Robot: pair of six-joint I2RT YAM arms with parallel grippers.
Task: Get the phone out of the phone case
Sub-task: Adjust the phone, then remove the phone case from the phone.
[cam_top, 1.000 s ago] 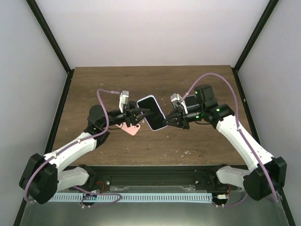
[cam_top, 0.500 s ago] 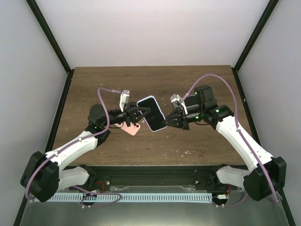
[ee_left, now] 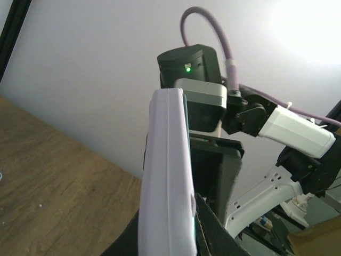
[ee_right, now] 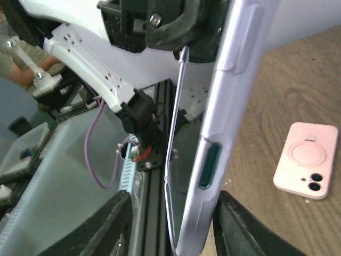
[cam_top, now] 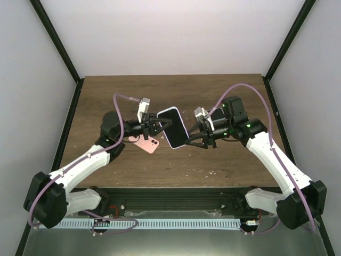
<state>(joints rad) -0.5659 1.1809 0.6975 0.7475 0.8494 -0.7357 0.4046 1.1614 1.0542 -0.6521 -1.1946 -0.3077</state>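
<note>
Over the table (cam_top: pixel 224 93) — left gripper (cam_top: pixel 161 127) clamps one edge of the phone and right gripper (cam_top: pixel 191 140) is letting go of the opposite edge.

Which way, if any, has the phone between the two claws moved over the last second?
Yes, slightly: the cased phone has shifted toward the far edge of the table, up the overhead picture, and a touch to the right.
</note>
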